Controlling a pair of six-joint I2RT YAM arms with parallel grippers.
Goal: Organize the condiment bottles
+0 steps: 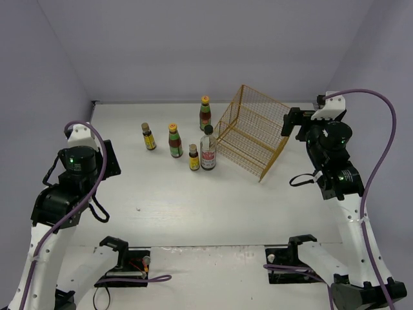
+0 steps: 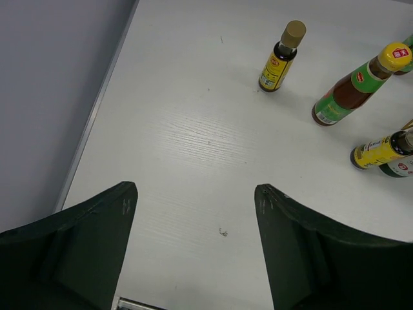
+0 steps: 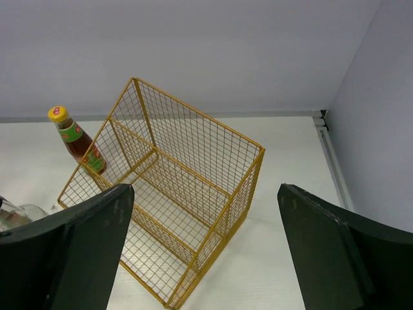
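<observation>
Five condiment bottles stand mid-table, left of a yellow wire basket [image 1: 264,97]. They are a tall clear black-capped bottle [image 1: 208,150], two dark orange-capped bottles [image 1: 175,141] [image 1: 205,113], and two short yellow-labelled bottles [image 1: 149,137] [image 1: 193,157]. My left gripper [image 1: 108,159] is open and empty, near the left edge and well short of the bottles. In the left wrist view [image 2: 195,194] it faces bare table, with a short bottle [image 2: 279,61] and an orange-capped one [image 2: 352,90] ahead. My right gripper [image 1: 293,121] is open and empty, just right of the basket [image 3: 199,114].
The basket stands tilted, with its open side facing up and left. Grey walls close the table at the back and both sides. Two black stands sit at the near edge by the arm bases [image 1: 122,261] [image 1: 293,258].
</observation>
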